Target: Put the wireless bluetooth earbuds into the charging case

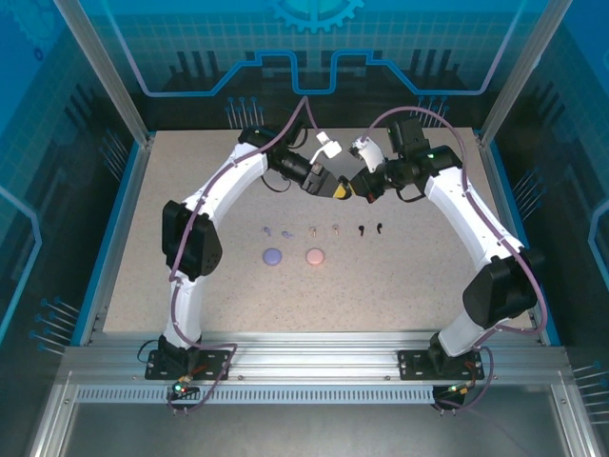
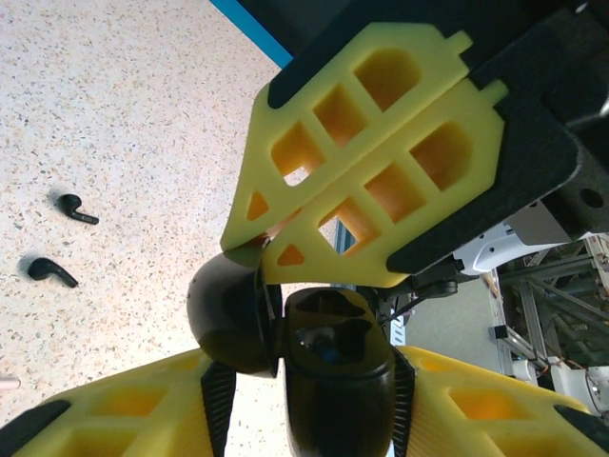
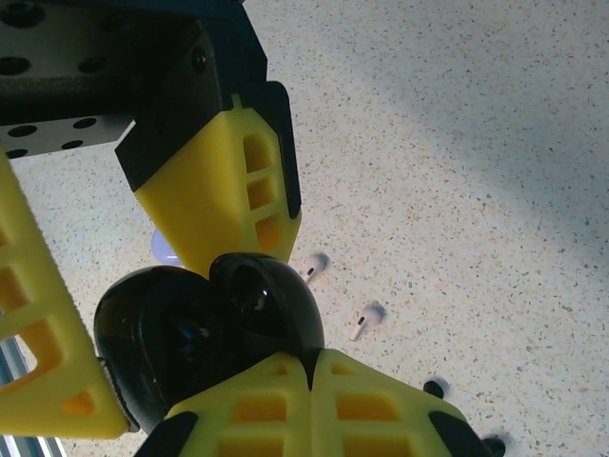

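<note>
- Above the far middle of the tabletop (image 1: 171, 209), your two pincers meet tip to tip at the black charging case (image 2: 338, 371), which is held up between them.
- Your left pincer (image 2: 309, 390) spans the open case, with one dark pad against the body and the other at the lid.
- You can see that the case is open: its lid (image 2: 224, 319) hangs out to one side of the body.
- Your right pincer (image 3: 314, 381) has its yellow fingers pressed flat together, with the tips touching the lid's rim. You cannot tell whether any of the rim is nipped between them.
- You have all six wireless bluetooth earbuds (image 1: 335, 228) lying loose in a row on the tabletop, nearer to you than the pincers. The lilac pair (image 1: 268, 229) is on the left, the pink pair (image 1: 313, 228) in the middle and the black pair (image 1: 361, 229) on the right.
- Just on your side of that row, the lilac case (image 1: 273, 255) and the pink case (image 1: 315, 255) lie flat near each other. Each sits below the pair of its own colour.
</note>
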`<state>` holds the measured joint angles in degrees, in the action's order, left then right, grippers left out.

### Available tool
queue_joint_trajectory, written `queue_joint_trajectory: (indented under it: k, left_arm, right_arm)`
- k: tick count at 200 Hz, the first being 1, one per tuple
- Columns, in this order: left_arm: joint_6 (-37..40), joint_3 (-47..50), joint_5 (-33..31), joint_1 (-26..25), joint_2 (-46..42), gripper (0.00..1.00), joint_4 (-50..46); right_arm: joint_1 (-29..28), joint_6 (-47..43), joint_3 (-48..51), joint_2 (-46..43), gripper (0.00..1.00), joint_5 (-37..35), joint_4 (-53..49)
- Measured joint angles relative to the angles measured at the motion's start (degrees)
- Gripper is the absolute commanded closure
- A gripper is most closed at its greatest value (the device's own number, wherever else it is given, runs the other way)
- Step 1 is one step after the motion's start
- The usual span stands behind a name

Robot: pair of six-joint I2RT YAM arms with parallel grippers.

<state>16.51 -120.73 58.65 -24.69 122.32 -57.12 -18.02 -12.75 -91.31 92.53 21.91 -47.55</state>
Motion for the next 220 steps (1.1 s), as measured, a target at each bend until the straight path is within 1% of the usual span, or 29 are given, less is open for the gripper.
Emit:
queue_joint_trajectory:
  k: [39,84,134,154,170,189,202,220]
  left_arm:
    - [-0.1,0.0,0.9,0.0,0.0,0.64,0.0]
    - [-0.1,0.0,1.5,0.0,0.0,0.68,0.0]
    - [-0.6,0.0,2.3,0.2,0.1,0.84,0.1]
    - [-1.1,0.0,2.7,0.2,0.3,1.00,0.2]
    - [-1.1,0.0,2.7,0.2,0.3,1.00,0.4]
    - [-1.2,0.0,2.7,0.2,0.3,1.00,0.8]
    - [-1.5,0.1,2.7,0.2,0.3,1.00,1.6]
    - [-2.4,1.8,2.4,0.2,0.0,1.00,4.3]
  right_arm:
    - [0.0,0.0,0.0,0.0,1.00,0.0,0.0]
    - [0.0,0.0,0.0,0.0,1.00,0.0,0.0]
    - [0.0,0.0,0.0,0.0,1.00,-0.1,0.0]
    - [0.0,0.1,-0.1,0.0,1.00,-0.1,0.0]
    - [0.0,0.5,-0.1,0.0,1.00,-0.4,0.0]
    - [0.0,1.2,-0.2,0.0,0.83,-0.7,0.1]
    - [0.1,2.0,-0.4,-0.1,0.68,-1.5,0.3]
    - [1.0,4.1,-1.1,-0.2,0.59,-2.4,0.8]
